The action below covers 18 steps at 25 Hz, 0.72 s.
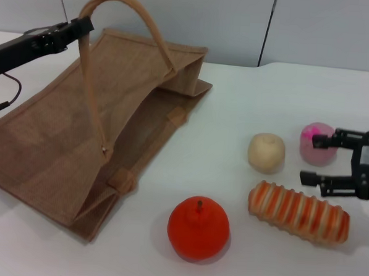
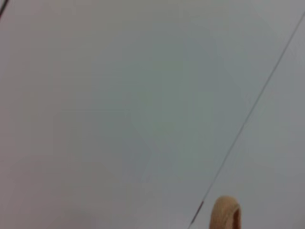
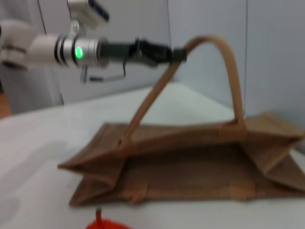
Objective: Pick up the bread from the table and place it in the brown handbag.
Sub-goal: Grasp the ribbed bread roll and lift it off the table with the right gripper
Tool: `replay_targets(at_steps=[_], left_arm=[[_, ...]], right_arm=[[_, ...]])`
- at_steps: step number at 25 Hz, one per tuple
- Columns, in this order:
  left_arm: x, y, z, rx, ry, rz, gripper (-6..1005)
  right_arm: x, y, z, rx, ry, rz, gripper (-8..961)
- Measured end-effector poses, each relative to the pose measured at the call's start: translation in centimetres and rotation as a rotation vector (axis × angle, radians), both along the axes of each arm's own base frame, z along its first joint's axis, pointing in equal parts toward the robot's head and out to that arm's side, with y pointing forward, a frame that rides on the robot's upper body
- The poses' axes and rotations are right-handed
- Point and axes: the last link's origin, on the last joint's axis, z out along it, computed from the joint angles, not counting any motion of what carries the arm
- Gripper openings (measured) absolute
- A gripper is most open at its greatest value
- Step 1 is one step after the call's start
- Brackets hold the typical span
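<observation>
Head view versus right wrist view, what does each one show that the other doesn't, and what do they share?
Only the head view shows the striped orange-and-cream ribbed bread on the white table, the round beige bun, the pink bun and the open right gripper above the bread's far end. Only the right wrist view shows the left arm's green indicator light. Both show the tan jute brown handbag lying flat, its looped handle held up by the left gripper, and the red fruit, of which the wrist view catches just the top.
</observation>
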Motion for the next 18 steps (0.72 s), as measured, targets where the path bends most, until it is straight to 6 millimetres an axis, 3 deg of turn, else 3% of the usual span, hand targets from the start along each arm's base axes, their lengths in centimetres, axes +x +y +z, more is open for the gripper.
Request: replay_targets(at_steps=[9, 18], left_arm=[[0.13, -0.56, 0.56, 0.015, -0.023, -0.032, 121], [0.39, -0.69, 0.77, 0.019, -0.036, -0.053, 121]], right_arm=[[0.04, -0.22, -0.53, -0.053, -0.149, -0.046, 836], [0.05, -0.52, -1.02, -0.1, -0.174, -0.047, 832]])
